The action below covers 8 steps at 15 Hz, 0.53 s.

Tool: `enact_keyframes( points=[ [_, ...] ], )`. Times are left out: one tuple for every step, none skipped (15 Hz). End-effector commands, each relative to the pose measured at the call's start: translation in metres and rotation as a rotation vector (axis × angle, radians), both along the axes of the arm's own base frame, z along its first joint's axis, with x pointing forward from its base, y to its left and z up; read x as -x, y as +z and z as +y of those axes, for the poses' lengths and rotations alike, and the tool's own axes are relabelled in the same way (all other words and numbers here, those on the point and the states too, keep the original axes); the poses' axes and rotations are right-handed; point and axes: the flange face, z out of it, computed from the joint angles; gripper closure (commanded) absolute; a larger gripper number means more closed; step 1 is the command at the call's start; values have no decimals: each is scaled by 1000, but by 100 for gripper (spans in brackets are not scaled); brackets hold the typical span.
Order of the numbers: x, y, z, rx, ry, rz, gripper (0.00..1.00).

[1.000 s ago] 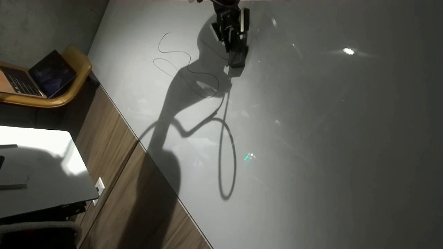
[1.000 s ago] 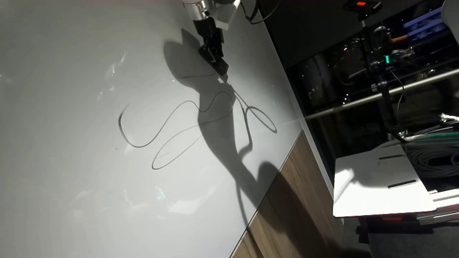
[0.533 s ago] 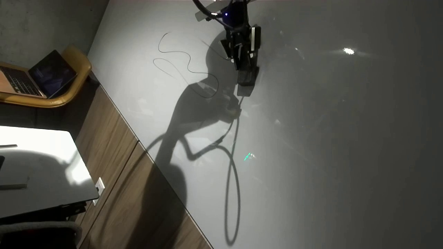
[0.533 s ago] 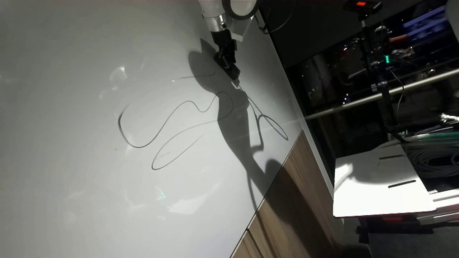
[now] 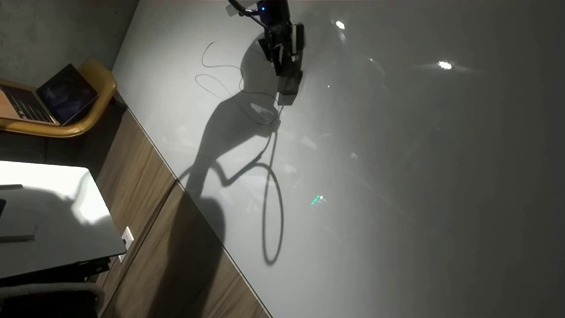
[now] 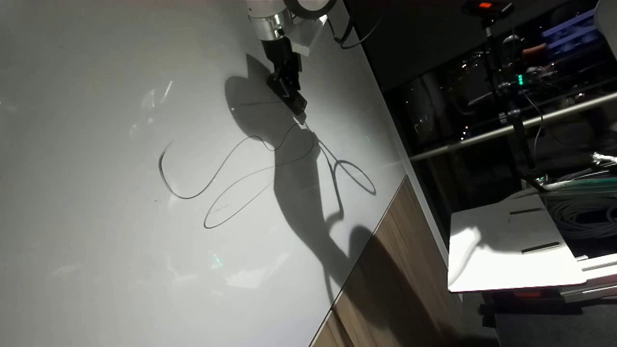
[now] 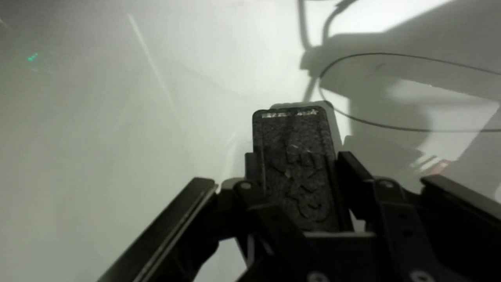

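Observation:
My gripper (image 7: 299,168) is shut on the sides of a dark, flat, rectangular block (image 7: 293,133) with grooves on its face. In both exterior views the gripper (image 5: 286,66) (image 6: 288,89) hangs from the top edge, with the block (image 5: 289,86) (image 6: 298,107) pointing down. The block is close over a glossy pale surface (image 5: 397,176) (image 6: 120,241); I cannot tell whether it touches. A thin dark curling line (image 6: 186,197) marks this surface, with one loop (image 7: 377,53) just beyond the block's tip. A short faint line (image 6: 255,103) lies beside the gripper, in the arm's shadow.
Wood panels (image 5: 145,163) (image 6: 385,255) border the pale surface. A laptop (image 5: 66,92) sits on a yellow chair (image 5: 95,75). A pale tabletop (image 5: 48,212) (image 6: 501,260) stands beyond the panels. Coiled cables (image 6: 583,214) and a camera on a stand (image 6: 487,9) are further off.
The gripper with the block first moves down and rightward in both exterior views, then back left. Now it is slightly lower than a second ago. The block stays held; the curling line looks unchanged.

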Motion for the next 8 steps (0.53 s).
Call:
enact_keyframes(
  points=[
    [-23,8,65,-18,68,-26,73],
    [-25,11,79,-13,79,-22,73],
    [-26,14,94,-6,87,-19,73],
    [-27,18,108,-1,95,-15,73],
    [-28,20,122,3,104,-10,73],
    [-28,22,140,6,115,-6,73],
    [-28,22,156,9,127,0,73],
    [-28,20,175,12,142,5,73]
  ],
)
